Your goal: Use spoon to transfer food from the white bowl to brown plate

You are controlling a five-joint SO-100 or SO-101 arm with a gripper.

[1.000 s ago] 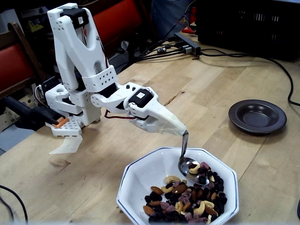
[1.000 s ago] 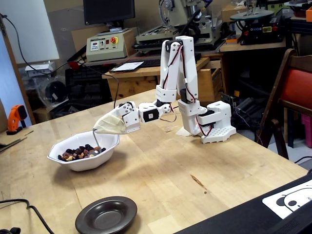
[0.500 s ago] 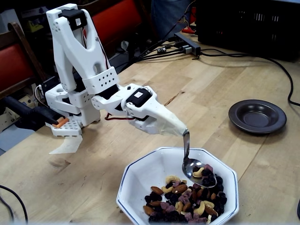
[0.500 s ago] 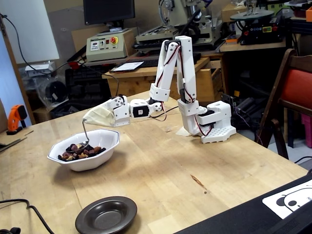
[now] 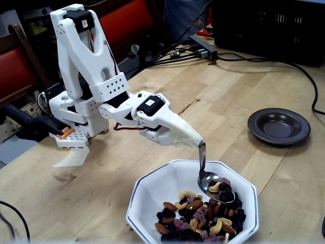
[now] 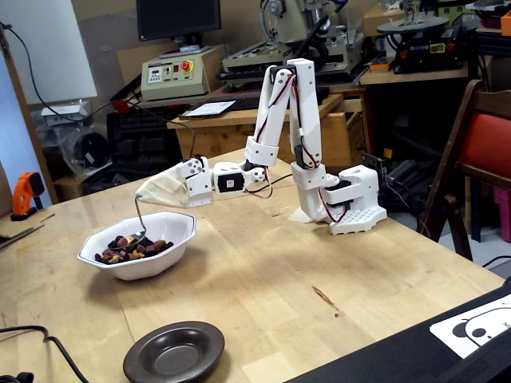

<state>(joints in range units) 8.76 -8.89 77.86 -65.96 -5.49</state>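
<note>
The white bowl (image 5: 147,189) (image 6: 168,249) stands at the near edge of the wooden table and holds the food (image 5: 200,219) (image 6: 128,247), a mix of nuts, raisins and pink fruit pieces. My gripper (image 5: 195,141) (image 6: 145,196), wrapped in beige covering, is shut on the spoon (image 5: 202,161) (image 6: 138,217). The spoon hangs down into the bowl. Its scoop carries a cashew and a few dark pieces and rests at the top of the food pile. The brown plate (image 5: 279,125) (image 6: 174,352) sits empty, apart from the bowl.
The arm's white base (image 5: 71,119) (image 6: 351,209) is clamped at the table edge. Black cables (image 5: 284,63) and a dark crate (image 5: 269,25) lie behind the plate. Another cable (image 6: 40,339) runs near the plate. A red chair (image 6: 479,152) stands off the table.
The arm has stretched out and swept the spoon across the bowl through the food, and pieces now sit in its scoop. Over the last half second it has barely moved.
</note>
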